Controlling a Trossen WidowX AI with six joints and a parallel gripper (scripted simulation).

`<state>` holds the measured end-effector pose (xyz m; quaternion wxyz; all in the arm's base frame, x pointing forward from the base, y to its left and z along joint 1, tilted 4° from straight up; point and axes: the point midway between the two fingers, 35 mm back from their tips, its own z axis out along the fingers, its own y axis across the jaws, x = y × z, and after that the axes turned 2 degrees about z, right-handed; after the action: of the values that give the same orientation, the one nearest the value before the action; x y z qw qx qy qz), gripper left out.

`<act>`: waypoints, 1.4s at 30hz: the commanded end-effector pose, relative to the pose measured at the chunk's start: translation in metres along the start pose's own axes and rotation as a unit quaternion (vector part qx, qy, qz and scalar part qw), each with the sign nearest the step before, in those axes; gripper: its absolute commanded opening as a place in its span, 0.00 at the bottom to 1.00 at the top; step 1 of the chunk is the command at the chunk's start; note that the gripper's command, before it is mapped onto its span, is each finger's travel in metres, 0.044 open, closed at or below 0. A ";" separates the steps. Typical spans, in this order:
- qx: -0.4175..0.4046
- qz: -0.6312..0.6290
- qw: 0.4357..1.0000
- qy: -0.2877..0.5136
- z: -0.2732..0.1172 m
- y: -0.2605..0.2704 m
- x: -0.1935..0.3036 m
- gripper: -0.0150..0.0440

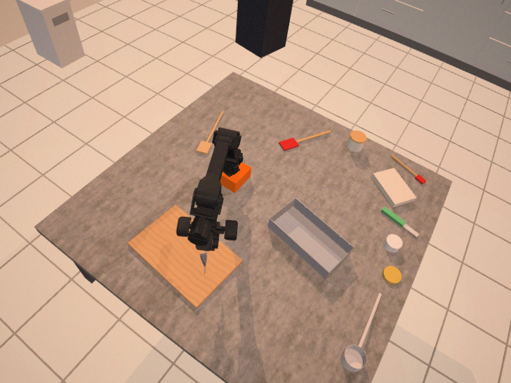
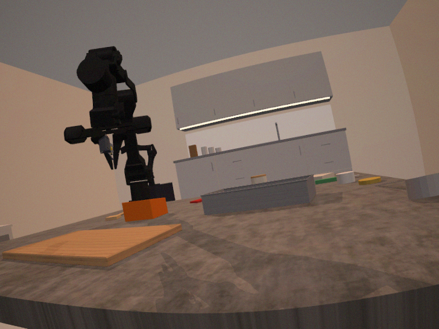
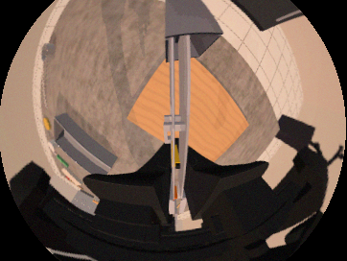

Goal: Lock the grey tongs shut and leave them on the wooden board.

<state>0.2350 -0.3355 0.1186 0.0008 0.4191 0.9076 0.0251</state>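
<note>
My gripper (image 2: 113,167) (image 3: 173,141) is shut on the grey tongs (image 1: 203,259) (image 2: 104,144) (image 3: 185,88) and holds them well above the table. The tongs' dark hinge end points toward the table's front edge. Their two arms run nearly parallel with a narrow gap in the wrist view. The tip end points back under the arm and is mostly hidden. Whether the lock is engaged cannot be seen. The wooden board (image 1: 165,257) (image 2: 88,241) (image 3: 220,115) lies flat below the tongs. The roasting tin (image 1: 294,248) (image 2: 255,202) (image 3: 82,151) stands apart from them.
The orange block (image 1: 235,181) (image 2: 144,209) sits at the arm's base. A wooden spatula (image 1: 203,147) and a red spatula (image 1: 288,144) lie behind. A jar (image 1: 356,142), a white slab (image 1: 394,186) and a ladle (image 1: 354,358) are on the right side.
</note>
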 end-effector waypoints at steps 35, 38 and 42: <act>0.002 0.681 0.732 -0.004 -0.002 -0.070 0.017 0.00; 0.002 0.723 0.690 -0.004 -0.001 -0.075 0.018 0.00; 0.002 0.776 0.631 -0.004 -0.001 -0.082 0.021 0.00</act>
<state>0.1647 -0.3703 0.1148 -0.0189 0.9523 0.3042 0.0156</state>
